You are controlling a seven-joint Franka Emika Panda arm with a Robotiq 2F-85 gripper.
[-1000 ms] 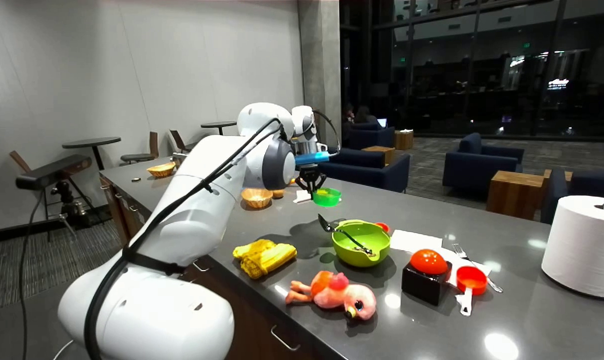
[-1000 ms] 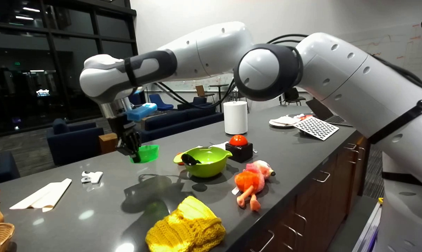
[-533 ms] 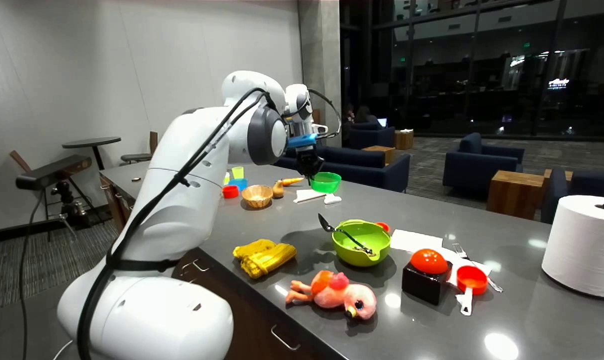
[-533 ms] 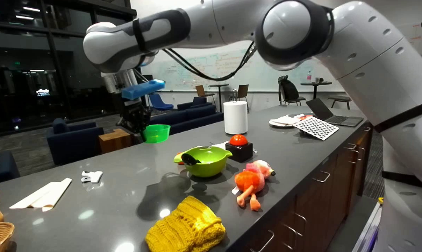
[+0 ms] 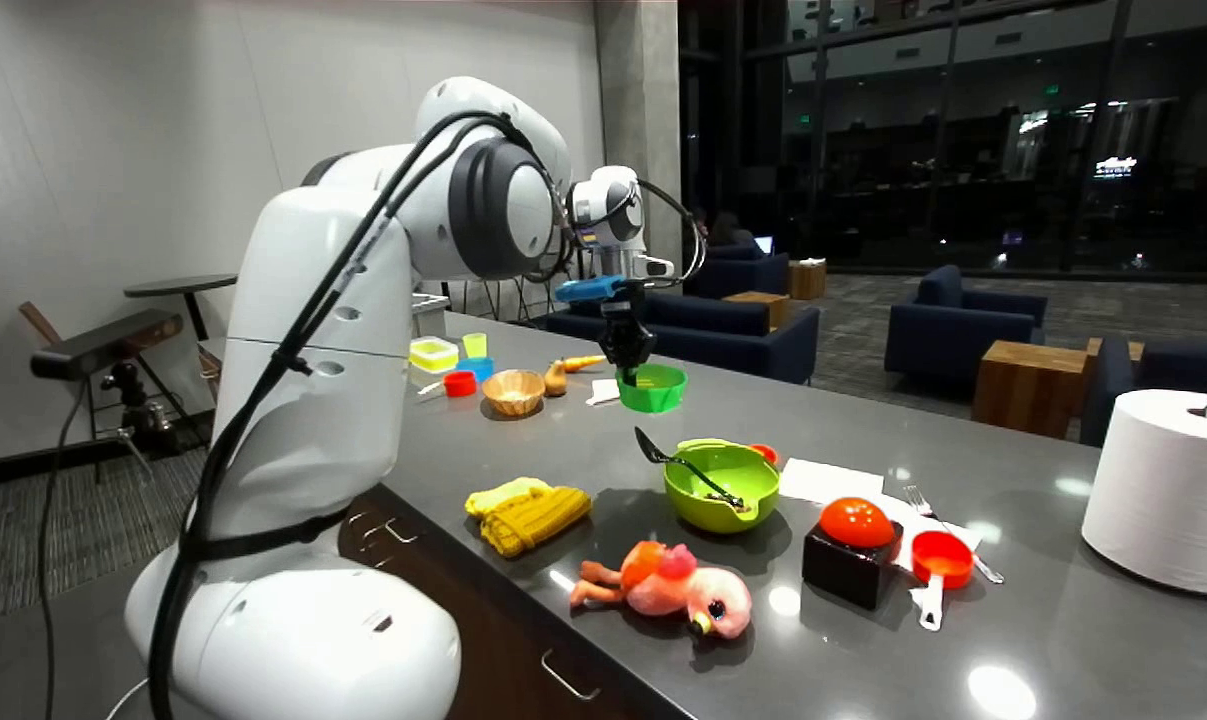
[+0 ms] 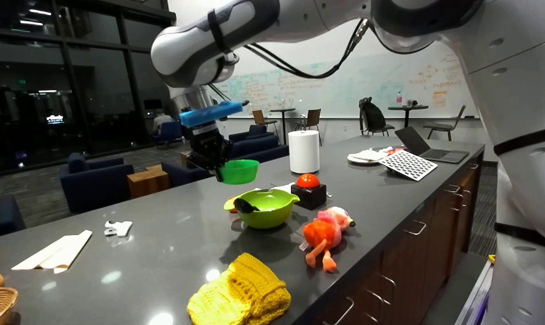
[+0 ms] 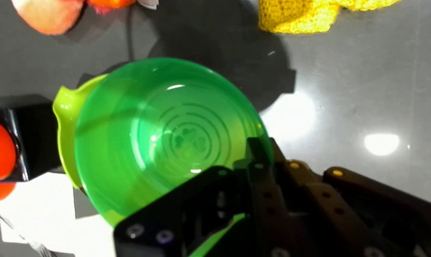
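My gripper (image 7: pixel 271 148) is shut on the rim of a translucent green bowl (image 7: pixel 172 96), one finger inside the wall and one outside. The green bowl (image 6: pixel 243 173) hangs above the grey counter in an exterior view, roughly level. Inside it, rings and a small mark show on the bottom; the wrist view shows nothing lying there. Below and partly behind it in the wrist view is a lime-green bowl (image 7: pixel 66 125) with a pouring lip. A black spoon (image 5: pixel 698 475) leans in that lime bowl, with some small bits at the bottom.
Around the lime bowl lie a pink plush flamingo (image 5: pixel 678 590), a yellow knit cloth (image 6: pixel 243 293), a red button on a black box (image 6: pixel 309 194) and a red measuring cup (image 5: pixel 941 560). A paper roll (image 5: pixel 1163 490) stands farther along. A white clip (image 6: pixel 118 228) lies on the counter.
My gripper has lifted with the green bowl still in it, then shifted sideways toward the lime bowl. The arm's elbow has risen. Objects on the counter look unmoved.
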